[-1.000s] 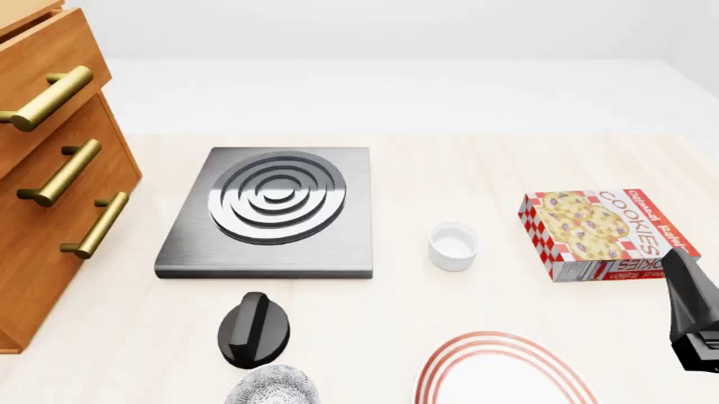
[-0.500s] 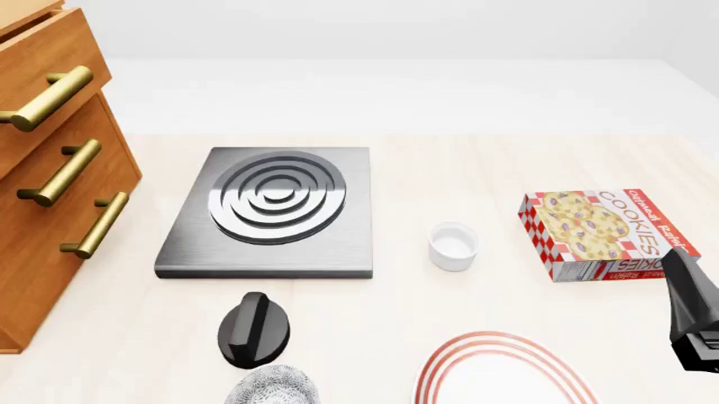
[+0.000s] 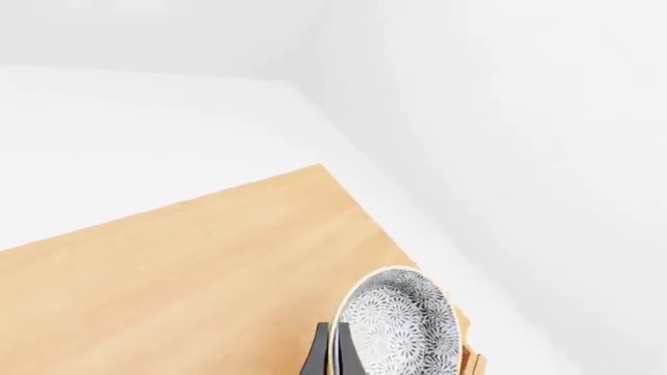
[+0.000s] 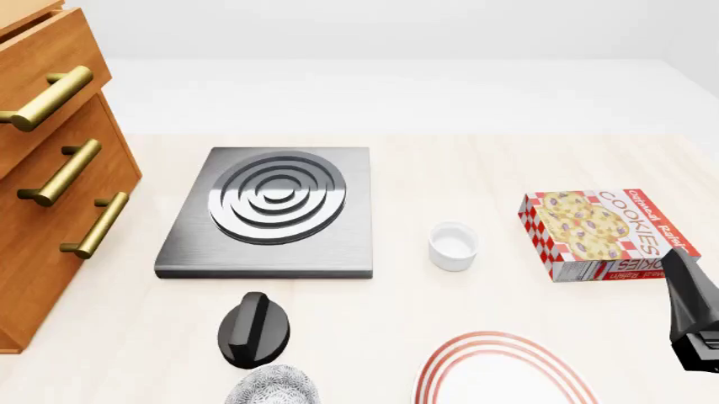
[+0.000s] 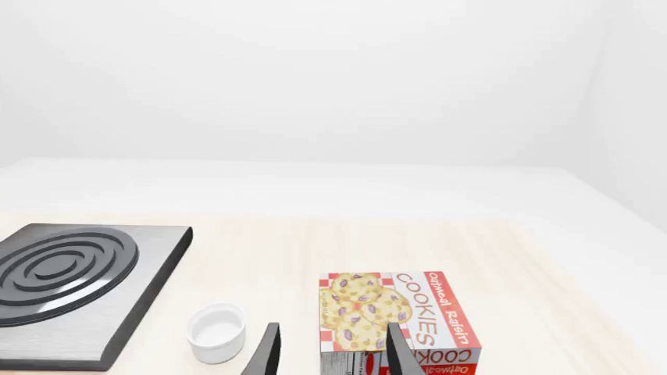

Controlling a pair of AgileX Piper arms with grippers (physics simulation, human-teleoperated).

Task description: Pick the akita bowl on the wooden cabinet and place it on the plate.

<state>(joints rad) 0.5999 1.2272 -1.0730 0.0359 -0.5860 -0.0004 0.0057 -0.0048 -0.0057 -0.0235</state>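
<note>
Nothing changes across the front views: the bowl (image 4: 272, 385), plate (image 4: 506, 370) and right gripper (image 4: 696, 316) sit exactly where they did.

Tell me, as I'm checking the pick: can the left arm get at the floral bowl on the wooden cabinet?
Probably yes: the round white bowl with grey-black floral pattern sits on the orange-brown wooden cabinet, the left arm's dark fingers are right at its rim, and nothing lies between.

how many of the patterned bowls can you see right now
2. One patterned bowl sits on the wooden cabinet top, at the left gripper in the left wrist view. A second bowl sits on the table's near edge beside the plate, cut off by the frame.
</note>
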